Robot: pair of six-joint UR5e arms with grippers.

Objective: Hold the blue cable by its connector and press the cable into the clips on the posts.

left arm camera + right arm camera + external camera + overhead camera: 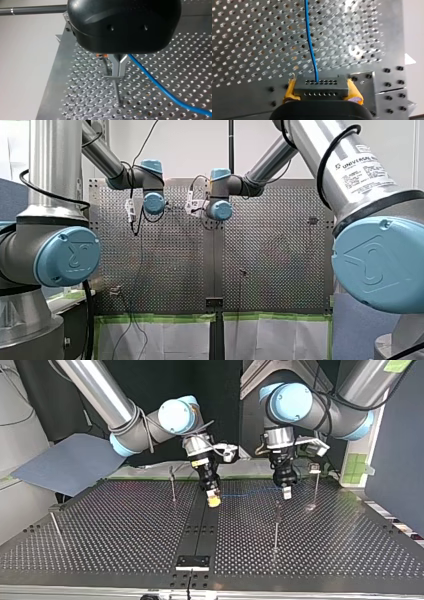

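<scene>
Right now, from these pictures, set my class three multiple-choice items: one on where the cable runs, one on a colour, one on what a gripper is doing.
1. In the top view, where does the blue cable run?
A. Coiled in a heap, away from both grippers
B. Between my right gripper and my left gripper
C. Hanging from my right gripper alone, far end free

2. What colour are my right gripper's pads?
A. Green
B. Red
C. Yellow

3. What state is my right gripper in?
A. Shut on the connector
B. Open, holding nothing
C. Shut on nothing

Answers: 1 B, the blue line spans the gap between the two grippers. 2 C, yellow shows on either side of the connector in the right wrist view. 3 A, the pads clamp the grey block that the cable comes out of.
</scene>
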